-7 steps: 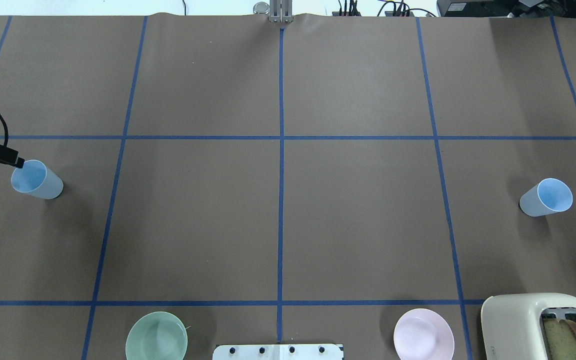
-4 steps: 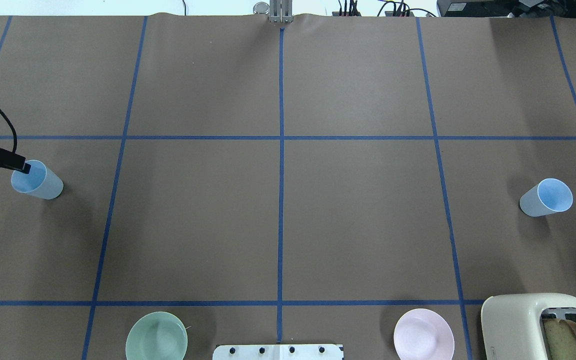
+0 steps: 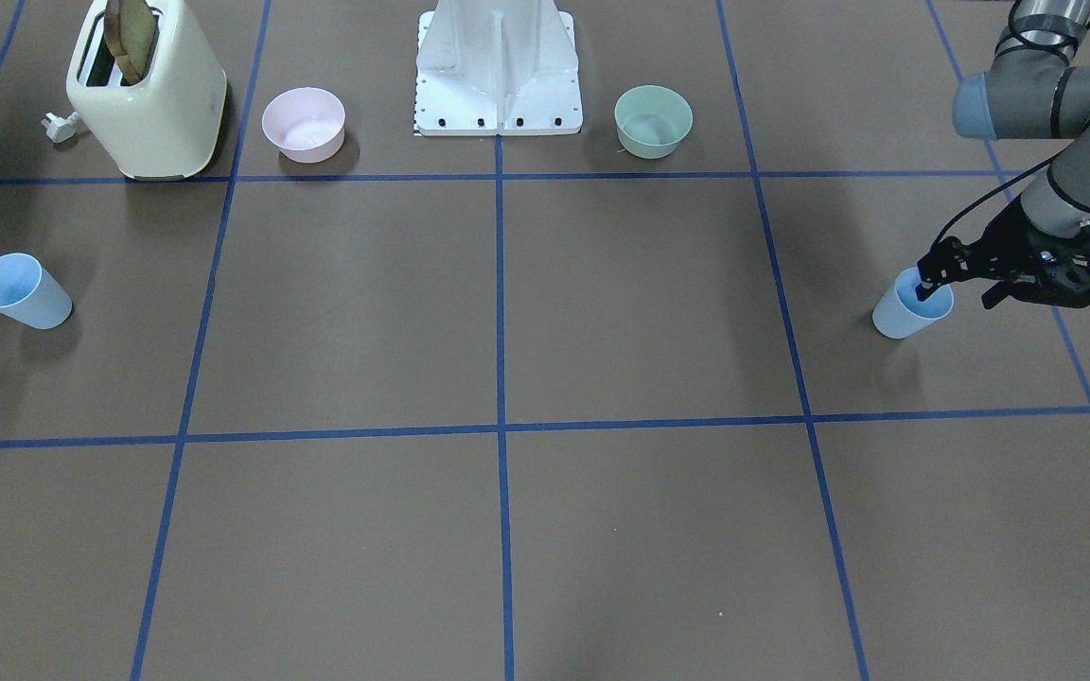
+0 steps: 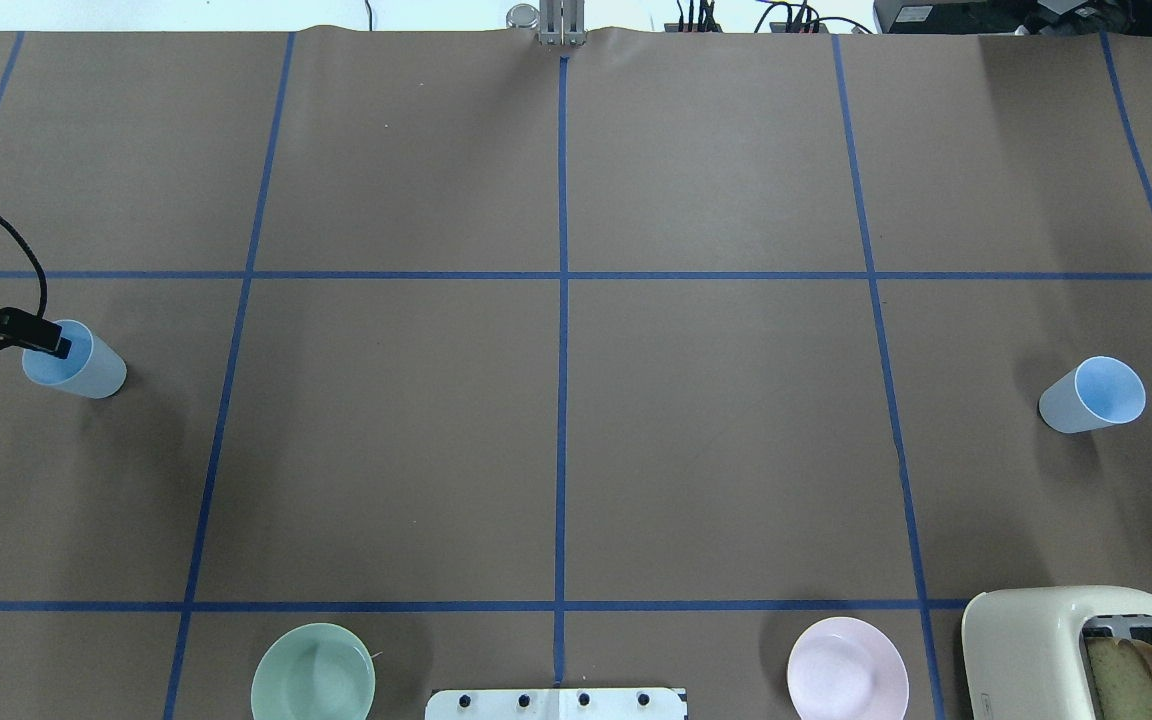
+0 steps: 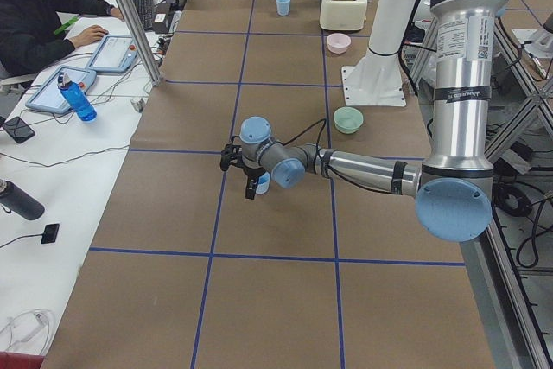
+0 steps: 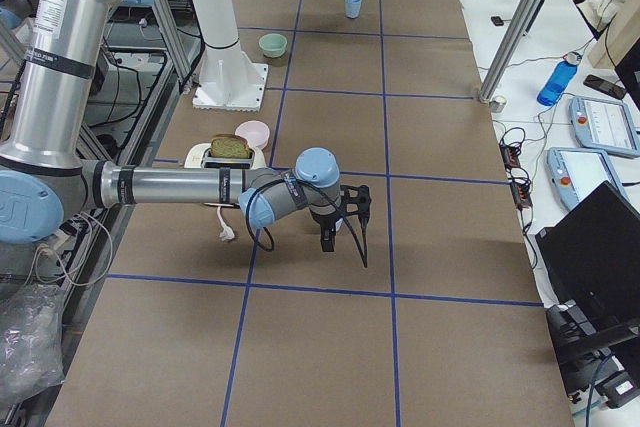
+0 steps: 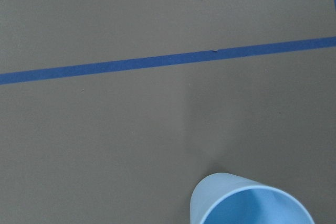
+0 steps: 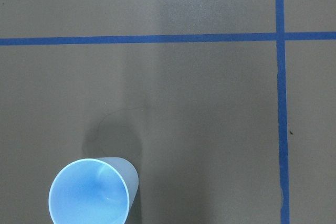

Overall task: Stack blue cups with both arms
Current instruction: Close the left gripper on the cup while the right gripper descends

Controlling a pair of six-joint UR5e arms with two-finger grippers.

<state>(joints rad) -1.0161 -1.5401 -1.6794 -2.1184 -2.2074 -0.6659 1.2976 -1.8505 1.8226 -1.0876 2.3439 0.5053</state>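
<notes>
Two pale-blue cups stand upright on the brown table. The left cup (image 4: pixel 84 368) is at the far left, at the far right in the front view (image 3: pixel 903 317) and at the bottom of the left wrist view (image 7: pixel 252 203). My left gripper (image 3: pixel 959 287) is open, with one finger (image 4: pixel 48 343) dipped inside the cup's rim and the other outside its wall. The right cup (image 4: pixel 1091 395) stands alone at the far right; it also shows in the right wrist view (image 8: pixel 92 196). My right gripper (image 6: pixel 343 230) hangs near it, seen only from the side; it is open.
A green bowl (image 4: pixel 313 672), a pink bowl (image 4: pixel 847 668) and a cream toaster (image 4: pixel 1046 640) holding toast stand along the near edge beside the white pedestal (image 3: pixel 498 66). Blue tape lines grid the table. An operator (image 5: pixel 34 15) sits at a side desk.
My left gripper has come down and slightly inward, so its fingertip now sits inside the left cup's rim. Both cups stay where they were.
</notes>
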